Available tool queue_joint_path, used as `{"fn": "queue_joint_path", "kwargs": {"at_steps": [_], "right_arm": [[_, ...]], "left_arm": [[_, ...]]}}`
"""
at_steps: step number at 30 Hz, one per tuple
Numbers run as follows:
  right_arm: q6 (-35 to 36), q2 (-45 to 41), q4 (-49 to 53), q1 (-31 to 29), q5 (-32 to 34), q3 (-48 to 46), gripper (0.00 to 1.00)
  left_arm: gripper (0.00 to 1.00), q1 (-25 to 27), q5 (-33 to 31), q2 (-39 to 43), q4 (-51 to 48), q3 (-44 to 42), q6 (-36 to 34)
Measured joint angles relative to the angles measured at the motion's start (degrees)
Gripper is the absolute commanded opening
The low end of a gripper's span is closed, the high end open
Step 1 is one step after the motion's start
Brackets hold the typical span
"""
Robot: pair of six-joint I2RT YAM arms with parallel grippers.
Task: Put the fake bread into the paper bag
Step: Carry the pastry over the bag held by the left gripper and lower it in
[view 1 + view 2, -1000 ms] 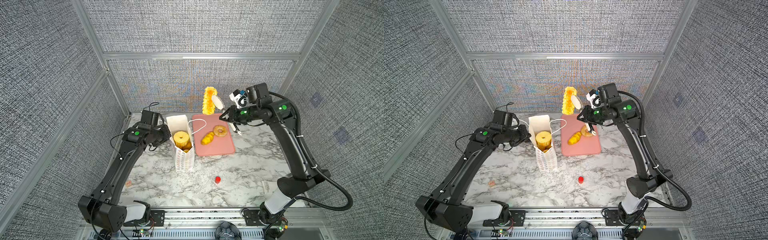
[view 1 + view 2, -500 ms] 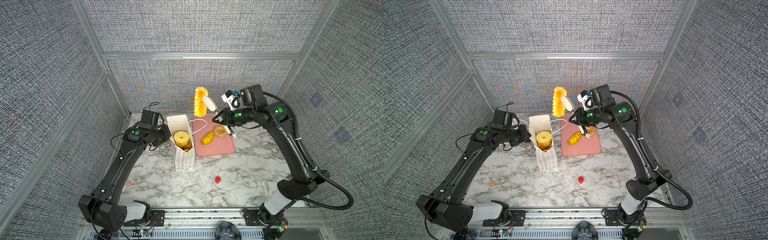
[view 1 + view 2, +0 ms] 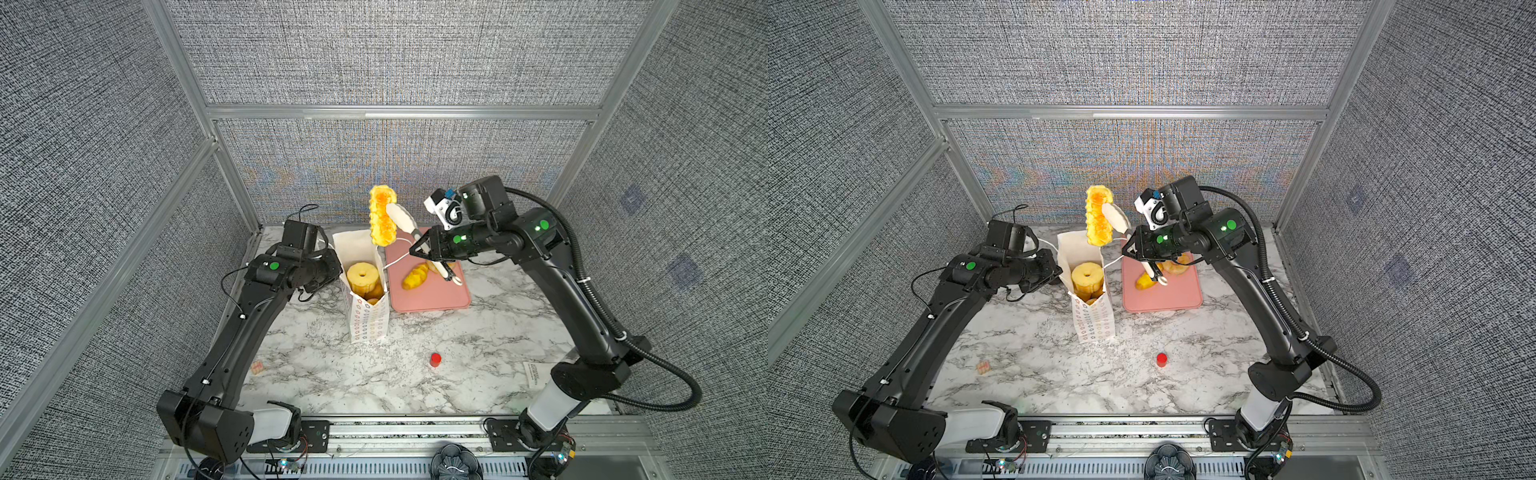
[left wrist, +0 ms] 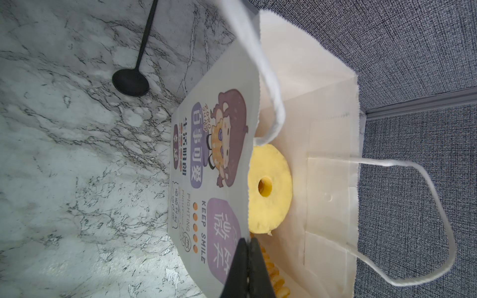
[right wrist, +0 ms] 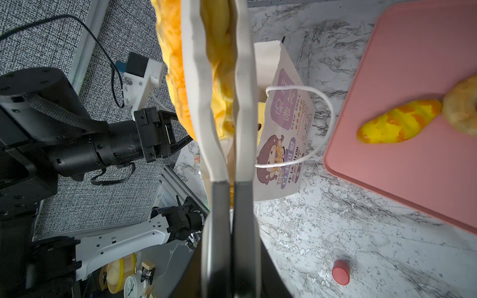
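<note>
The right jaws squeeze white tongs [image 3: 402, 217], which clamp a long loaf [image 3: 381, 216] upright in the air over the back rim of the paper bag [image 3: 369, 322]. The left jaws are clenched on the bag's rim. A ring cake [image 3: 362, 275] sits inside the bag. A small loaf [image 5: 398, 121] lies on the pink tray [image 3: 436, 297] just beside the bag.

Printed matter: one face of the paper bag [image 4: 185, 154], plus one table slip.
Bag face, both wrist views: white Chinese characters 百事可爱 on a purple pill beside a cartoon girl [image 4: 229, 139]. Small curved lettering by her head begins "RORO"; the rest is unclear. A purple rounded block reads 保持微笑, with "KEEP SMILE" in dark capitals alongside and "FIGHTING" in thin outline capitals next to that. White slip [image 3: 535, 372] on the marble table [image 3: 374, 374]: print too small to read.
</note>
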State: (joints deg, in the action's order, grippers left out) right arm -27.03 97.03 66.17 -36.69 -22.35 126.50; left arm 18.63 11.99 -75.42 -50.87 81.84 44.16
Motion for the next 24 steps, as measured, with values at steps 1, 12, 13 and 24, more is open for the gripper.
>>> {"fn": "queue_joint_path", "kwargs": {"at_steps": [1, 12, 13, 24], "right_arm": [[0.07, 0.28, 0.39, -0.5, 0.5, 0.39, 0.24], [1.36, 2.69, 4.42, -5.18, 4.87, 2.05, 0.24], [1.53, 2.82, 4.48, -5.49, 5.35, 2.1, 0.24], [2.99, 5.2, 7.89, -8.7, 8.85, 3.89, 0.24]], "left_arm": [[0.0, 0.0, 0.0, 0.07, 0.0, 0.0, 0.0], [0.0, 0.0, 0.0, 0.11, 0.04, -0.17, 0.02], [0.0, 0.0, 0.0, 0.11, 0.04, -0.17, 0.02], [0.0, -0.02, 0.0, 0.11, 0.22, -0.22, 0.02]]}}
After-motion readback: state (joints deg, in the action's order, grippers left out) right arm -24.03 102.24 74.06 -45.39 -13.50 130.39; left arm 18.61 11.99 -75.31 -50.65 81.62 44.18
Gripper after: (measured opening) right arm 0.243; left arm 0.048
